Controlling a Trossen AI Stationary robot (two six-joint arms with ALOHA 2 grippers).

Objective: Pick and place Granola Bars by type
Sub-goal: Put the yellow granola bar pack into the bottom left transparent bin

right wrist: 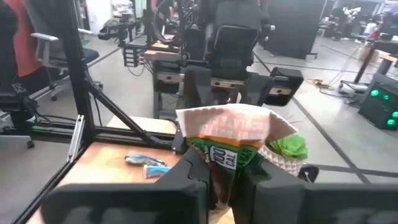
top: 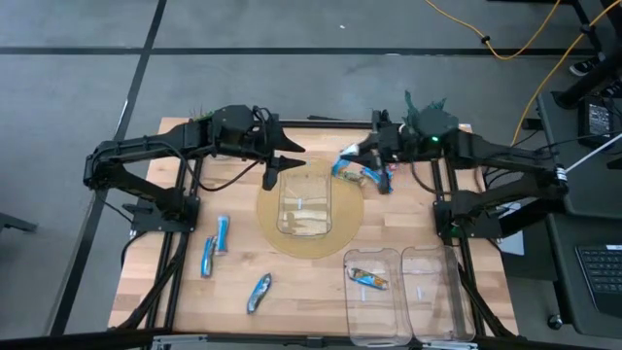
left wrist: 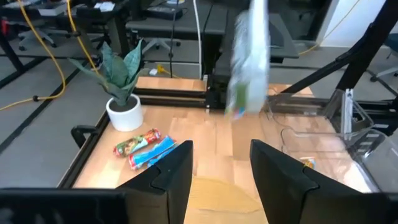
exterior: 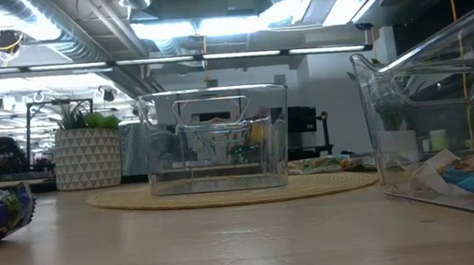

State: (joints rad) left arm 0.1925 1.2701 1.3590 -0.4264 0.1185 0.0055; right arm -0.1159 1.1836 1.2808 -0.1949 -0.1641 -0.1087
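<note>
My right gripper (top: 358,156), over the far middle of the table, is shut on a green, orange and white granola bar (right wrist: 231,138); the left wrist view shows that bar (left wrist: 249,59) blurred. My left gripper (top: 277,167) faces it, open and empty, above the far edge of the clear bin (top: 304,204) that stands on a round mat (top: 340,238). A few bars (top: 375,178) lie on the table under the right gripper. Three blue bars (top: 222,235) (top: 207,256) (top: 259,292) lie at the near left. One bar (top: 369,280) lies in a near-right bin (top: 374,316). My right gripper pinches the bar's one end (right wrist: 219,163) between its two fingers. The fingers come nearly level from the table's right. The rest of the bar sticks out beyond the fingertips, lifted clear of the table and of the bins.
A second clear bin (top: 432,292) stands beside the one with the bar, at the near right. A small potted plant (left wrist: 121,93) stands at the far right corner. The low view shows the middle bin (exterior: 217,139) on its mat.
</note>
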